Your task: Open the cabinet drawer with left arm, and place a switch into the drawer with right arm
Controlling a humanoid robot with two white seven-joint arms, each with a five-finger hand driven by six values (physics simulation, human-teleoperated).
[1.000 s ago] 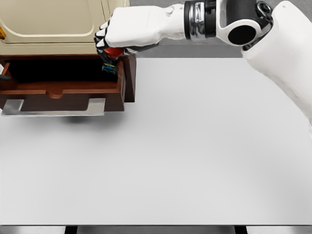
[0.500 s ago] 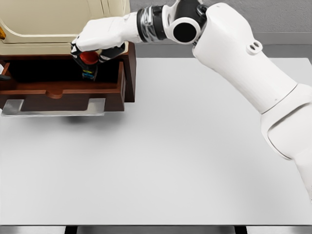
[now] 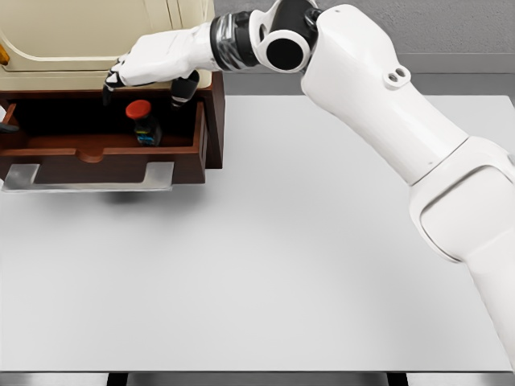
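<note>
Now released, the switch (image 3: 142, 122) sits in the drawer (image 3: 96, 153) beneath the spread right robot hand (image 3: 149, 68).

Right arm (image 3: 402, 137): smooth white shell segments, two small dark holes on the upper segment; round black joint cap ringed in white; banded silver-and-black wrist collar. Robot hand (image 3: 149, 64): white back, five fingers with black tips.

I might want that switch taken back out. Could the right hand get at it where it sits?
Probably yes: the right hand hovers open just above the switch, and the drawer stands open with nothing between them.
</note>
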